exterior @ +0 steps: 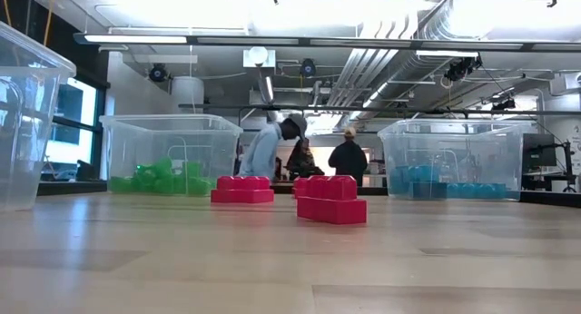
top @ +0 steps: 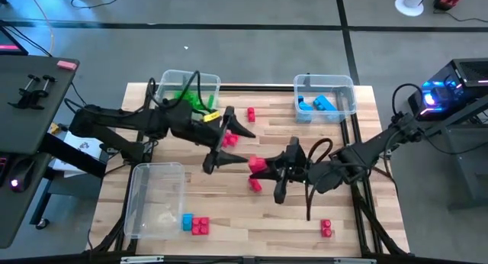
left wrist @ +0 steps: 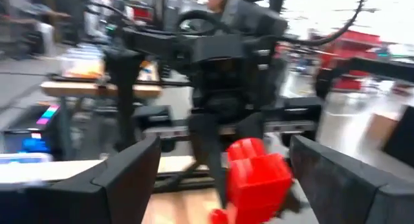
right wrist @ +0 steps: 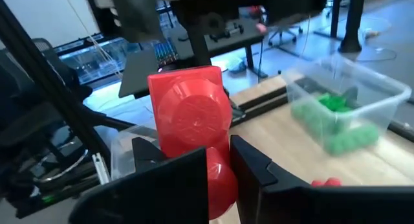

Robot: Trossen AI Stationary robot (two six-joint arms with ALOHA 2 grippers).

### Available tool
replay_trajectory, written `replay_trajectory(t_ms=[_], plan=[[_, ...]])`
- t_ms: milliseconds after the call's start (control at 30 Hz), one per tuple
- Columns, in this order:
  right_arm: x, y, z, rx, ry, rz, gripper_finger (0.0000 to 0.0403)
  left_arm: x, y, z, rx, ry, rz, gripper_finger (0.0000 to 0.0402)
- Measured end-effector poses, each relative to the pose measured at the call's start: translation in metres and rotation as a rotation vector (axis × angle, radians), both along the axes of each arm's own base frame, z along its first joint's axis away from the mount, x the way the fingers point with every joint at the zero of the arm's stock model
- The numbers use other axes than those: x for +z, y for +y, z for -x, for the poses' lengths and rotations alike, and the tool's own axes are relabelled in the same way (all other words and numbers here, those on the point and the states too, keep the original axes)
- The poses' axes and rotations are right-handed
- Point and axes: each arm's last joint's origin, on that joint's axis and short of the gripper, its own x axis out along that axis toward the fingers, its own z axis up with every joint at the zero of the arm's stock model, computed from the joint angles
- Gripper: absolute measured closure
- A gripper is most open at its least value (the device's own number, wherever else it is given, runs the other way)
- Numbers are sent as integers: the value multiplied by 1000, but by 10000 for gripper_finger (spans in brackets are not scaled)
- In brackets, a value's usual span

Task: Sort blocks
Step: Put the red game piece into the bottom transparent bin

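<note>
Between both grippers, red block

bare table front centre, arms crowding middle

My right gripper at table centre, clamped on red studded brick cluster. My left gripper just left of it, fingers spread. Clear bin of green bricks at back left, clear bin of blue bricks at back right, third clear bin front left, blue and red bricks just beside it.
</note>
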Motion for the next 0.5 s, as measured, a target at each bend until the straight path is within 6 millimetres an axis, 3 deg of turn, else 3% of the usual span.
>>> replay_trajectory(t_ms=[167,500], plan=[[7,-9,-3,-9,12,83,402,-5,0,-6,22,15,14,53],[13,-18,-8,-27,-12,135,403,0,-2,2,-60,23,61,50]])
